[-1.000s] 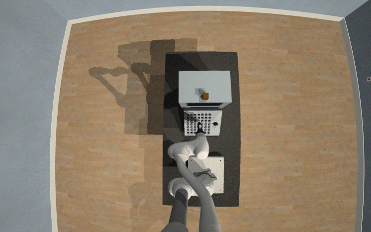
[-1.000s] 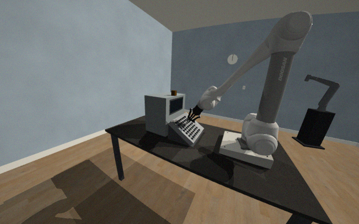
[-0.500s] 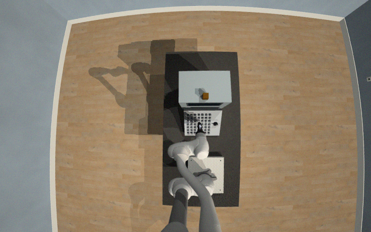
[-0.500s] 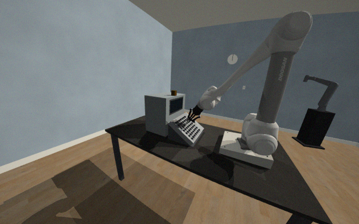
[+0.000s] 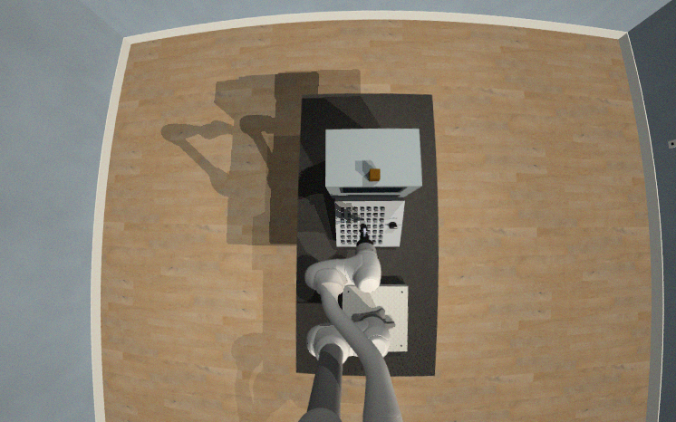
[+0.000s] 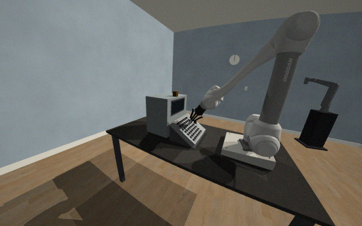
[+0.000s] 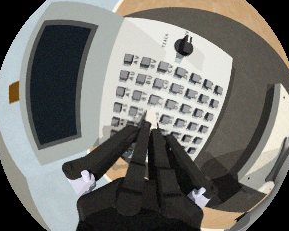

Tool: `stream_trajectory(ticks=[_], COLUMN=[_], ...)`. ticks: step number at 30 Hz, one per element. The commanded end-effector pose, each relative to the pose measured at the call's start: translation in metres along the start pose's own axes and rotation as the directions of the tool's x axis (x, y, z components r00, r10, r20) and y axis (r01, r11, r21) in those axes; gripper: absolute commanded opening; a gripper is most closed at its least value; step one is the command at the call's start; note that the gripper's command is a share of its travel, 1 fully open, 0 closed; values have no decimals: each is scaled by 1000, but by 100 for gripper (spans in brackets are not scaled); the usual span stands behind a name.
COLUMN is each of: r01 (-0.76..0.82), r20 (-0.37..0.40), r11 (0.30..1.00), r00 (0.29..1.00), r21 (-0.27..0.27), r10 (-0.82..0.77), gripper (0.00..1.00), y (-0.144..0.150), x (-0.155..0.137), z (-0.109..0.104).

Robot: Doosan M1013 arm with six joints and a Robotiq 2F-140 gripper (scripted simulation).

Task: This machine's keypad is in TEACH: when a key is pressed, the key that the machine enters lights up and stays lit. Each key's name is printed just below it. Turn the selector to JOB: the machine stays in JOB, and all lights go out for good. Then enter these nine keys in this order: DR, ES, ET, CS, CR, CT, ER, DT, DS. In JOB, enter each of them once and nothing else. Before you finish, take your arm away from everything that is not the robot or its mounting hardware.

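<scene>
Dim side light, long floor shadows; wrist edges warped.

This looks like a robotics lab or test room: a large white arm marked DOOSAN [image 6: 271,87] stands on a dark table [image 5: 420,110] [image 6: 176,162] facing a machine with a screen and keypad [image 5: 371,157] [image 6: 157,115] [image 7: 110,84]. At the right of the exterior view, a second, smaller arm [image 6: 328,96] tops a black pedestal [image 6: 318,127]. Blue walls, a wood-plank floor and a wall clock [image 6: 234,59] (almost office-like) surround them.
</scene>
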State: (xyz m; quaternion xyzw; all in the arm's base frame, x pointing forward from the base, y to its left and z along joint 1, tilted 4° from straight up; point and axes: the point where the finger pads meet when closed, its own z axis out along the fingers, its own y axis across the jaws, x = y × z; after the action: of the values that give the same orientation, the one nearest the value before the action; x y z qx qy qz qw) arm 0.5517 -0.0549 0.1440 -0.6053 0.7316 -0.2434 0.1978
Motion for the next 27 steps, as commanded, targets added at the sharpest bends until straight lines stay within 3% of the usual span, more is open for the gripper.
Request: stream_trajectory(ticks=[1, 15, 27], r01=[0, 0, 0], r20=[0, 0, 0], r11=[1000, 1000, 1000], r00=[1000, 1000, 1000], r21=[-1, -1, -1], r10=[0, 0, 0], gripper=[0, 0, 0], y=[0, 0, 3], x=[0, 0, 2], z=[-4, -22, -24])
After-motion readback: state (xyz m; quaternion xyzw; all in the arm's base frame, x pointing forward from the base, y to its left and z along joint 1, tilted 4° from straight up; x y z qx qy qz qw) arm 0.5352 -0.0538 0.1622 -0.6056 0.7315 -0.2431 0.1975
